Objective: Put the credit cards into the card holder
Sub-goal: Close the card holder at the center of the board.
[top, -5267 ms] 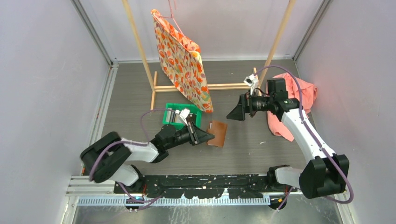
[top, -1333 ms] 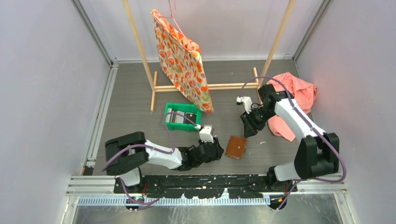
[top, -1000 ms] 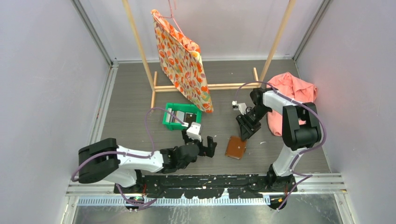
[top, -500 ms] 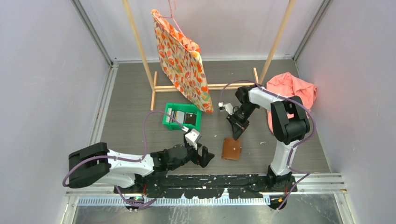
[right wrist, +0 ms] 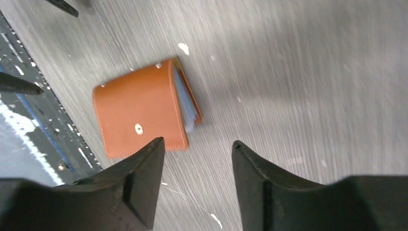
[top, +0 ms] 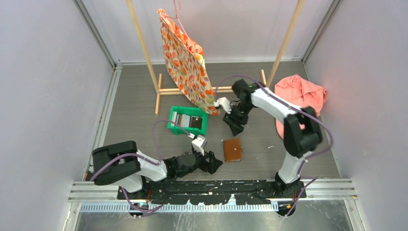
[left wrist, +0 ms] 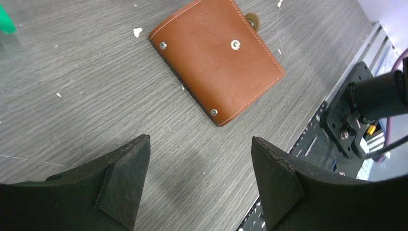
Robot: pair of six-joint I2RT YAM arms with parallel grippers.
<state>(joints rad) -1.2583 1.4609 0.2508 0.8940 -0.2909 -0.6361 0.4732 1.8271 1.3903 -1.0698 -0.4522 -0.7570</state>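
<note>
card holder (top: pixel 233 149): brn | bin (top: pixel 171 122): grn | hung fabric (top: pixel 185 72): orange leaf print | cloth (top: pixel 309 94): pink

Both arms (top: pixel 269 102) show white links, black joints, looping purple cables (top: pixel 155 130) and a pincer (left wrist: pixel 199 185) with black wedge fingers (left wrist: pixel 120 187)

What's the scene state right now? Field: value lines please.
card holder: folded shut, lying flat, snap stud facing up
holder contents: pale clear plastic sleeves show at the open side
credit cards: stacked in green bin
left claw: open, empty, beside the holder on its left
right claw: open, empty, past the holder's far edge
contact: neither claw touches the holder
</note>
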